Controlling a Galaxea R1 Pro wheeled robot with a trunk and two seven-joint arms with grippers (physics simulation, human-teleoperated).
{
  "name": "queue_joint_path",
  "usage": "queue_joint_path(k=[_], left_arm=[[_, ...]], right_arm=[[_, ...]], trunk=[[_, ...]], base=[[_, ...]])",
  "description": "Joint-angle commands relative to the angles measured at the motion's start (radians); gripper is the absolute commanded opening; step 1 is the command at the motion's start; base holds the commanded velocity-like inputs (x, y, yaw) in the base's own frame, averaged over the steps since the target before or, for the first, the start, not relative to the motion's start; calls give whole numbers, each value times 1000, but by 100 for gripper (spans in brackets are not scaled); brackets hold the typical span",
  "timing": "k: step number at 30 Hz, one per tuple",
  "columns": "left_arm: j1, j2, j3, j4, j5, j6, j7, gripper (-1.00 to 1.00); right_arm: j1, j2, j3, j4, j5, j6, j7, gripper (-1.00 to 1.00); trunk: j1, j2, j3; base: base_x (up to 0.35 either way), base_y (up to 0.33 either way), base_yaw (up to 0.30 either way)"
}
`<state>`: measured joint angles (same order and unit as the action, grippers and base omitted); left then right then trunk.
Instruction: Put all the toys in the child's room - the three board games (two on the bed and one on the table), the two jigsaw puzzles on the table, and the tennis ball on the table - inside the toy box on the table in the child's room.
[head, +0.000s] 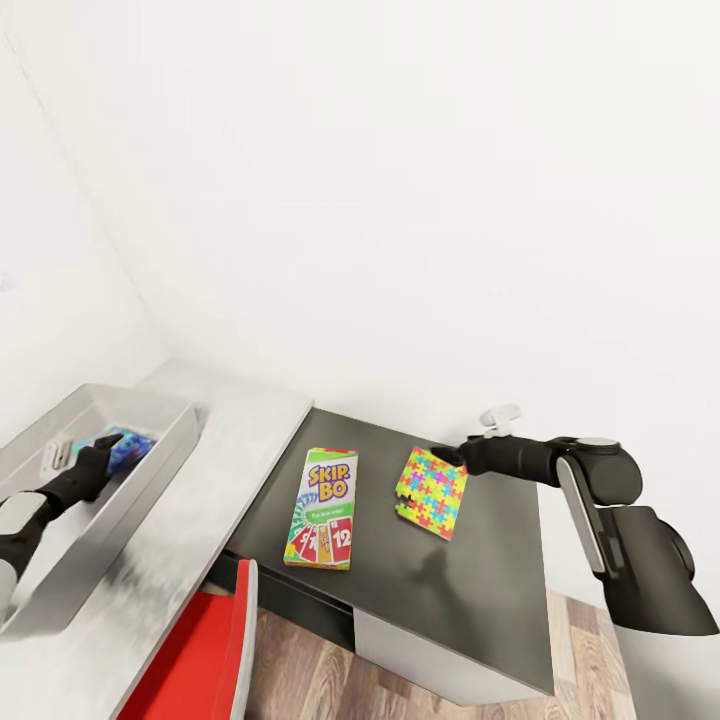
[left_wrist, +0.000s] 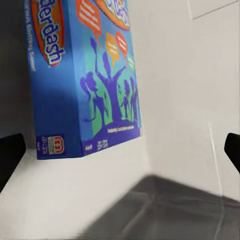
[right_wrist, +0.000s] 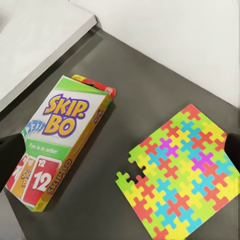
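My left gripper (head: 100, 447), jaws wide, hangs over the blue game (left_wrist: 85, 80) inside the toy box (head: 150, 470). My right gripper (head: 447, 457), also wide, hovers above the puzzle (head: 432, 491) beside Skip-Bo (head: 322, 508) on the dark desk (head: 450, 590).

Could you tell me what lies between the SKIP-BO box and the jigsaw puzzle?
Nothing: only bare dark desk top separates the SKIP-BO box from the jigsaw puzzle, as the right wrist and head views show.

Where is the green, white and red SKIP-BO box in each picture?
Head view: the flat green, white and red SKIP-BO box lies low in the middle, on the dark grey desk section.
Right wrist view: the box is at the left.
Left wrist view: no SKIP-BO box here.
Shared landmark: the bright multicolour jigsaw-patterned box beside it, apart.
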<state>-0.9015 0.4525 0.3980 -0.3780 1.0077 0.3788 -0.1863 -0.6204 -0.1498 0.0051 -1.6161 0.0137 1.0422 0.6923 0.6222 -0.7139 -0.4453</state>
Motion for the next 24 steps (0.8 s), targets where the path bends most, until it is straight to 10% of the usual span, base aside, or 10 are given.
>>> queue_joint_path(k=[1,12,24], left_arm=[[-3,6,3,-7,6,28,30,100],[-22,24,-2,-41,8,88,89,100],[35,21,2,-405,21,302,256,100]], right_arm=[[-1,-1,-2,-1,2,5,3,100],[-2,-2,-9,-1,2,5,3,100],[1,-16,-10,-1,2,5,6,100]], trunk=[[0,-1,-1],[0,-1,-1],[0,-1,-1]], base=[[0,0,0],[0,0,0],[0,0,0]])
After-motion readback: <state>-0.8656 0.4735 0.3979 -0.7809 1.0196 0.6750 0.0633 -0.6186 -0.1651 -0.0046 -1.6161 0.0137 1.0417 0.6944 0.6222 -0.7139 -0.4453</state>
